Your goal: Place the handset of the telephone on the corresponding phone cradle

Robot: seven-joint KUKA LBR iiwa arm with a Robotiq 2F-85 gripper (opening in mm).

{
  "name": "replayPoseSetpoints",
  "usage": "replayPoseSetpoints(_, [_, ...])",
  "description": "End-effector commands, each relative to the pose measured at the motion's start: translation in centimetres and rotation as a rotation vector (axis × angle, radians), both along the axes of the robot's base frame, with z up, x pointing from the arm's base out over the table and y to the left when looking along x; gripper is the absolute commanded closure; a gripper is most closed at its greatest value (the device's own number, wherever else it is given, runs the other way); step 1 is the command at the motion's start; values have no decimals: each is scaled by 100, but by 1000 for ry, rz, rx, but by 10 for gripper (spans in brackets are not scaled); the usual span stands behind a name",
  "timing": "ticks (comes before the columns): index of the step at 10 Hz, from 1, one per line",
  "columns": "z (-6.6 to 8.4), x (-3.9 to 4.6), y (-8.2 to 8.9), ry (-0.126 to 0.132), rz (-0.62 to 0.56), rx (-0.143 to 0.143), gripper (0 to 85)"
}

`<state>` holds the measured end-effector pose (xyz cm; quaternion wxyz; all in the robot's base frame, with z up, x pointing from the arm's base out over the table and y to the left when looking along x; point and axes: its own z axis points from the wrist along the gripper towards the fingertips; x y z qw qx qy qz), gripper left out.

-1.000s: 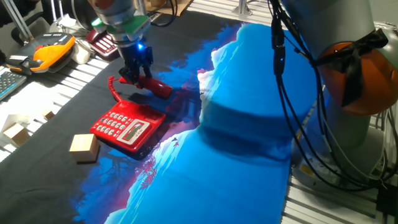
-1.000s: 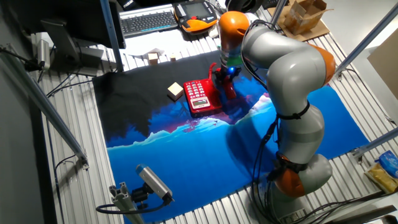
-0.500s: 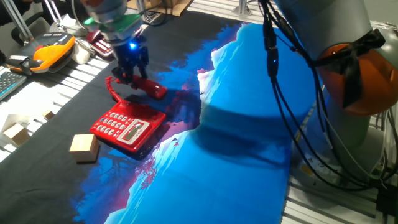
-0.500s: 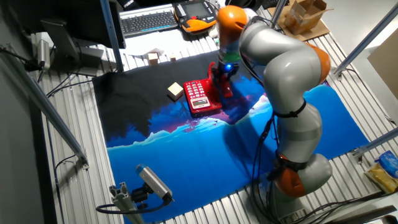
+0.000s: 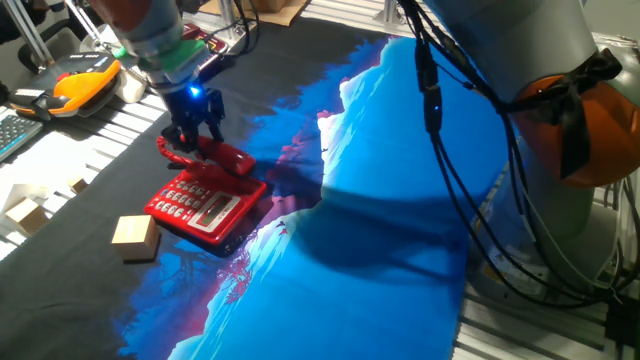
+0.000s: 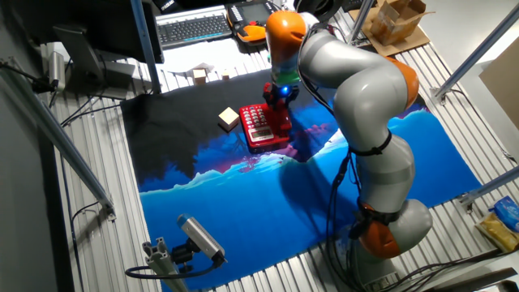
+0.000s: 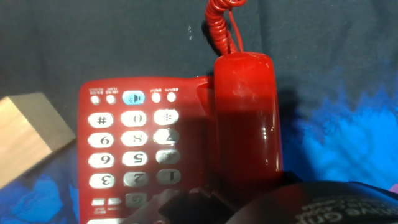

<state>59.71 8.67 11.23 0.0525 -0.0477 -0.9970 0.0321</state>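
gripper (image 5: 193, 133) clamped on handset (image 5: 205, 155), over telephone (image 5: 205, 207) right edge; wooden block (image 5: 134, 238) beside.

Arm stretched low, claw (image 5: 193, 128) pointing down, fingers clamped on the handset.

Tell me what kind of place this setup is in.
Probably a robotics lab workbench. A computer keyboard and an orange teach pendant sit on the slatted aluminium table, and a camera on a small stand overlooks the blue cloth.
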Motion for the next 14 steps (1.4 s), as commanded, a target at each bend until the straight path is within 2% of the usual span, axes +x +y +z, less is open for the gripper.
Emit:
replayPoseSetpoints(1, [-36, -11, 0, -3, -1, 8, 850])
replayPoseSetpoints(5, [-151, -74, 105, -14, -16, 8, 850])
replayPoseSetpoints(10, [-180, -88, 122, -8, -12, 9, 850])
replayPoseSetpoints(14, [-257, -119, 170, -14, -14, 2, 850])
